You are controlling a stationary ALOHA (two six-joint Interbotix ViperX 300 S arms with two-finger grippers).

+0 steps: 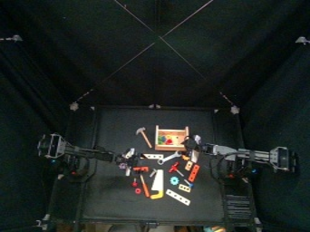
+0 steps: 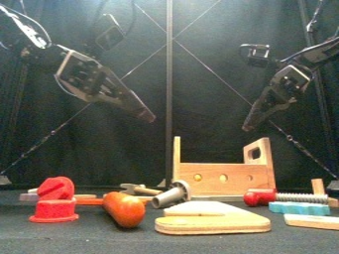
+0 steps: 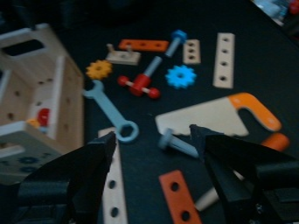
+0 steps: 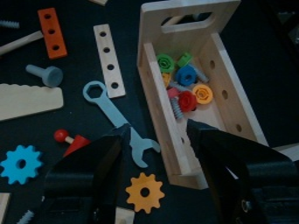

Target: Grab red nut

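Observation:
The red nut (image 4: pixel 186 101) lies inside the wooden toolbox (image 4: pixel 222 79) among green (image 4: pixel 166 63) and yellow nuts (image 4: pixel 187 78). My right gripper (image 4: pixel 152 175) hangs open and empty above the toolbox's near side. In the top view it (image 1: pixel 194 143) sits at the box's right edge (image 1: pixel 173 138). My left gripper (image 3: pixel 158 175) is open and empty above the loose parts, to the left of the box (image 3: pixel 30 87). In the front view both grippers, left (image 2: pixel 143 111) and right (image 2: pixel 249 125), hang well above the table.
Loose parts lie in front of the box: a blue wrench (image 4: pixel 117 118), a red bolt (image 3: pixel 138 83), a blue gear (image 3: pixel 179 77), a yellow gear (image 4: pixel 145 191), a wooden saw (image 3: pixel 211 118), orange strips (image 3: pixel 146 45) and holed wooden strips (image 4: pixel 108 59). A red block (image 2: pixel 54 198) stands front left.

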